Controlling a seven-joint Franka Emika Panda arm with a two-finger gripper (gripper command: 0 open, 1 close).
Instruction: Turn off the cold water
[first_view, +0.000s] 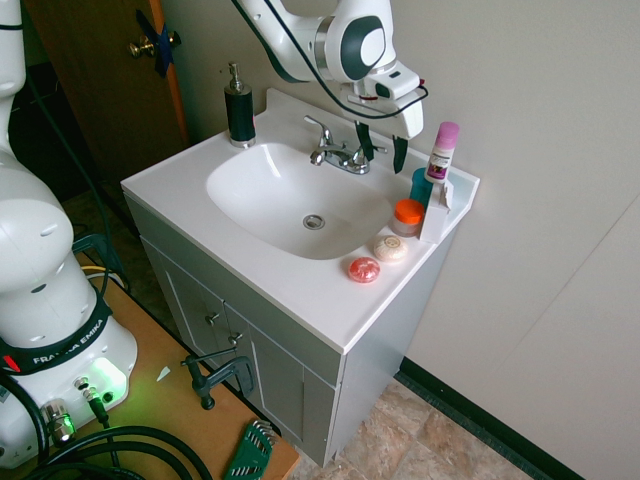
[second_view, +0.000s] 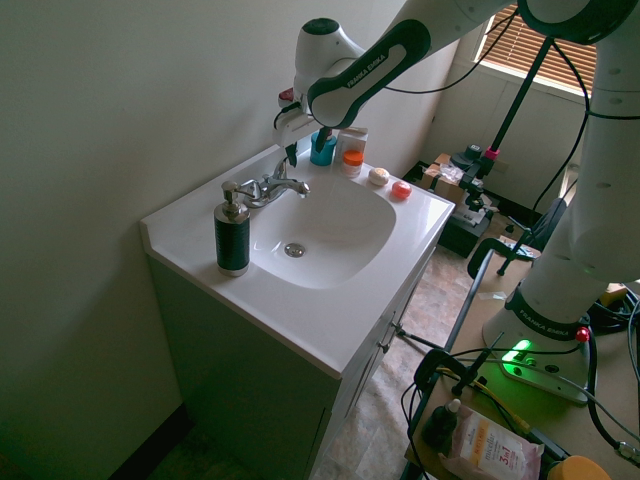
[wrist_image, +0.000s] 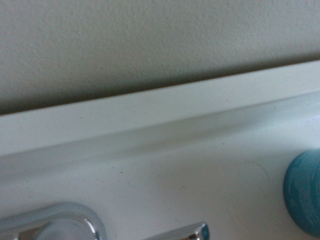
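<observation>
Pincer (first_view: 380, 146): fingers apart and pointing down, nothing between them, hanging just above the back of the table (first_view: 300, 290).

Cold handle (first_view: 376, 150): the faucet lever on the cup side, directly beneath the pincer; one dark finger stands at it, the other just beyond toward the cup. I cannot tell whether either finger touches the chrome.

Faucet (first_view: 340, 155): spout and the other lever (first_view: 316, 124) lie to the far side of the pincer from the cup. No running stream can be made out in either wide view.

Wrist view: the lever end (wrist_image: 187, 233) and part of the faucet base (wrist_image: 55, 222) sit at the frame's lower edge, with the cup (wrist_image: 304, 192) close by; the wall, backsplash (wrist_image: 160, 117) and counter fill the rest.

Risk, slip: the lever is thin, smooth chrome, so a shallow push would likely skate off it without turning the valve.

Risk, clutter: the teal cup (first_view: 421, 186) is just beside the outer finger, with the pink-capped bottle (first_view: 441, 150) and orange-lidded jar (first_view: 407, 215) near behind it; a sweep toward that side could topple them.

Risk, wrong way: turning the lever in the opening direction would increase the flow.

Risk, wall: the wall (first_view: 520, 80) is close behind the wrist, so a wide rotation could knock against it.
</observation>
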